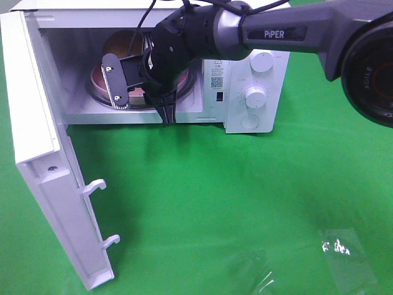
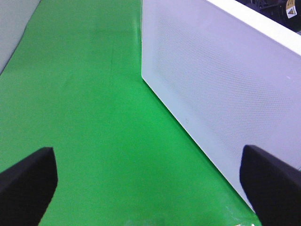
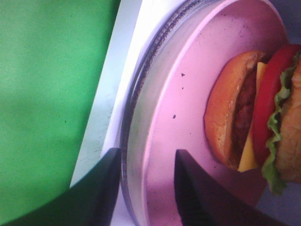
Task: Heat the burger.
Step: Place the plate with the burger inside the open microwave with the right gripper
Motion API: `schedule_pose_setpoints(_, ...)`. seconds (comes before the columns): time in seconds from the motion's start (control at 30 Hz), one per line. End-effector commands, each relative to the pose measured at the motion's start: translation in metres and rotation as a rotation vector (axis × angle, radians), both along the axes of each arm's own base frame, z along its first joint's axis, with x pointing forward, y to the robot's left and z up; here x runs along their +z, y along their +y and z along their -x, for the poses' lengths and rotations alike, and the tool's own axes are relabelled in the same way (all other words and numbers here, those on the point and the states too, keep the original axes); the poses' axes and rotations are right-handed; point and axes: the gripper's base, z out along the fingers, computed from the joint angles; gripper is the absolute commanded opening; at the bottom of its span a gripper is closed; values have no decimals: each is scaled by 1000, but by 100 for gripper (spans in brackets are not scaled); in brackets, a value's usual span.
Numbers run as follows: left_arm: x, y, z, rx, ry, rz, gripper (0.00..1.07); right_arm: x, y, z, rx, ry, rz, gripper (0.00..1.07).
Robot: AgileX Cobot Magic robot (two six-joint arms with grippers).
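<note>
The right end effector (image 3: 148,157) has its jaws partly spread, with the rim of the pink plate (image 3: 188,108) between them. Slack shows, and it seems to pinch nothing. If it backs out crooked, a finger could hook that rim and drag the plate off the glass turntable (image 3: 134,94). That would tip the burger (image 3: 249,117), which sits on the plate inside the microwave (image 1: 258,92). The arm fills the opening, so the door (image 1: 43,172) would strike it if swung now. The left end effector (image 2: 150,188) is spread wide and empty over the green worktop (image 1: 245,203), beside the door's outer face. A hard shove from it could shift the oven.
</note>
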Motion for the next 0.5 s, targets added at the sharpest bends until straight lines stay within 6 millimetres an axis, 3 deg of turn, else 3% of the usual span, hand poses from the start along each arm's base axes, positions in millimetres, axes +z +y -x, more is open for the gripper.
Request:
schedule_pose_setpoints(0.03, -1, 0, 2, 1, -19, 0, 98, 8, -1, 0, -6, -7, -10, 40)
schedule_pose_setpoints(0.23, -1, 0, 2, 1, -19, 0, 98, 8, 0, 1, -4, -9, -12, 40)
schedule_pose_setpoints(0.4, -1, 0, 2, 1, -19, 0, 98, 10, 0, 1, -4, -13, -16, 46)
schedule_pose_setpoints(0.5, -1, 0, 2, 1, -19, 0, 98, 11, 0, 1, -9, -12, -23, 55)
